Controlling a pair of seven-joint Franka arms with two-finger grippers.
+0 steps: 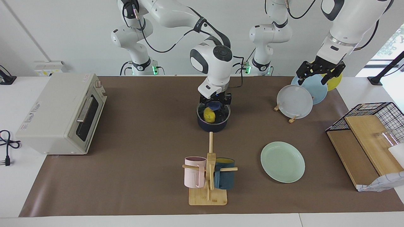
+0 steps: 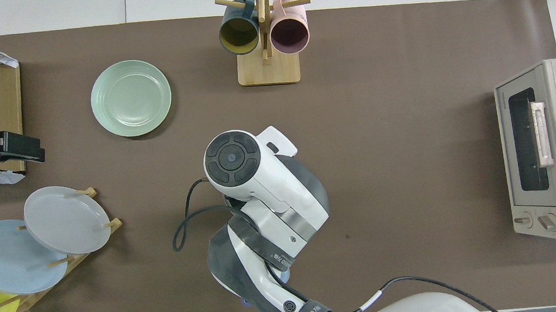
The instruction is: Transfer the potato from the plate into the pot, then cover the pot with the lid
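The navy pot (image 1: 213, 124) stands mid-table, on the robots' side of the mug tree. The yellow potato (image 1: 209, 115) lies inside it and shows through the glass lid (image 1: 221, 114), which sits on or just above the pot's rim. My right gripper (image 1: 215, 102) is directly over the pot, its fingers around the lid's blue knob (image 1: 215, 105). In the overhead view the right arm (image 2: 255, 177) hides the pot, the lid and the potato. The mint-green plate (image 1: 282, 161) (image 2: 131, 98) lies bare toward the left arm's end. My left gripper (image 1: 318, 74) waits open in the air near the plate rack.
A toaster oven (image 1: 60, 113) stands at the right arm's end. A mug tree (image 1: 208, 176) with a pink and a teal mug stands farther from the robots than the pot. A plate rack (image 1: 295, 101) and a wire-and-wood shelf (image 1: 366, 142) are at the left arm's end.
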